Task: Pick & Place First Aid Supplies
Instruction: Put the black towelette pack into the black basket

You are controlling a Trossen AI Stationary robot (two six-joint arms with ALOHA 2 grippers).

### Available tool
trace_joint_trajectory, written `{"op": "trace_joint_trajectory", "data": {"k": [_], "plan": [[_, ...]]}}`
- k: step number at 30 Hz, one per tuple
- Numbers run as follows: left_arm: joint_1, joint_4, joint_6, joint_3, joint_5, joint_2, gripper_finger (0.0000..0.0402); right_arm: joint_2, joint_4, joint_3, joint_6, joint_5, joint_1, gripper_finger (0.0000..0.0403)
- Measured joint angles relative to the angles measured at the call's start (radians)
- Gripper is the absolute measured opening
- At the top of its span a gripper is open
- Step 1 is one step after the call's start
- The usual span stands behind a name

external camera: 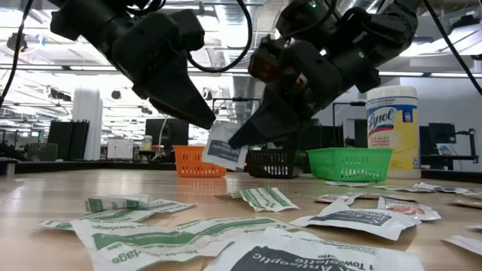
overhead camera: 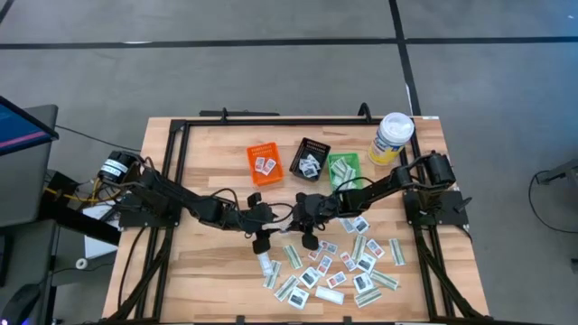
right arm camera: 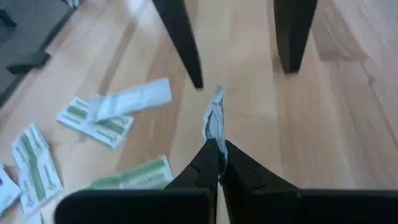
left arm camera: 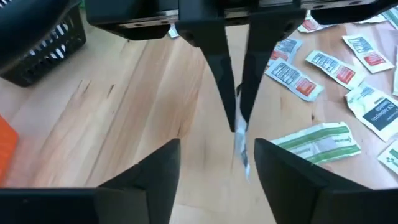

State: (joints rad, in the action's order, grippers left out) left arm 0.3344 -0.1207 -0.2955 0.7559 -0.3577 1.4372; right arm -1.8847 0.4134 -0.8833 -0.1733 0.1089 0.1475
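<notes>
A small white packet with dark print (external camera: 222, 149), one of the first aid supplies, hangs over the table's middle. My right gripper (right arm camera: 217, 146) is shut on it. My left gripper (left arm camera: 217, 146) faces it from the table's left, open, its fingertips standing on either side of the packet's free end and apart from it. Many more packets (overhead camera: 334, 266), white squarish ones and pale-green strips, lie flat on the wood near the front right. My right gripper pinches one end of the packet (right arm camera: 216, 138) between its two fingertips. The fingers come from the table's right side, slanting down. The packet sticks out past the fingertips toward my left gripper, edge-on to both wrist views and clear of the table.
An orange bin (overhead camera: 265, 164), a black bin (overhead camera: 312, 158) and a green bin (overhead camera: 344, 168) stand in a row just beyond the grippers. A white-lidded yellow canister (overhead camera: 392, 137) stands at the far right. Bare wood lies at the front left.
</notes>
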Motion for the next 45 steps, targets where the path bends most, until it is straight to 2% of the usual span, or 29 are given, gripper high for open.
{"op": "trace_joint_trajectory", "data": {"k": [4, 10, 14, 18, 20, 45], "plan": [[0.000, -0.001, 0.000, 0.000, 0.055, 0.000, 0.0215, 0.000, 0.080, 0.000, 0.000, -0.002, 0.002, 0.0001], [0.001, -0.046, 0.031, 0.000, 0.044, -0.001, 0.0191, 0.000, 0.148, 0.000, -0.003, -0.004, 0.002, 0.0001], [0.000, -0.111, 0.088, 0.000, 0.042, -0.001, 0.0130, 0.000, 0.145, 0.000, -0.003, -0.003, 0.002, 0.0001], [0.002, -0.106, 0.105, -0.001, 0.042, -0.001, 0.0034, 0.000, 0.135, 0.000, -0.003, -0.005, 0.002, 0.0000], [0.001, -0.100, 0.093, -0.001, 0.045, -0.001, 0.0014, 0.000, 0.126, 0.000, -0.003, -0.006, 0.002, 0.0000], [0.000, -0.072, 0.078, 0.000, 0.023, -0.010, 0.0010, 0.003, 0.073, -0.003, -0.035, -0.034, 0.001, 0.0000]]}}
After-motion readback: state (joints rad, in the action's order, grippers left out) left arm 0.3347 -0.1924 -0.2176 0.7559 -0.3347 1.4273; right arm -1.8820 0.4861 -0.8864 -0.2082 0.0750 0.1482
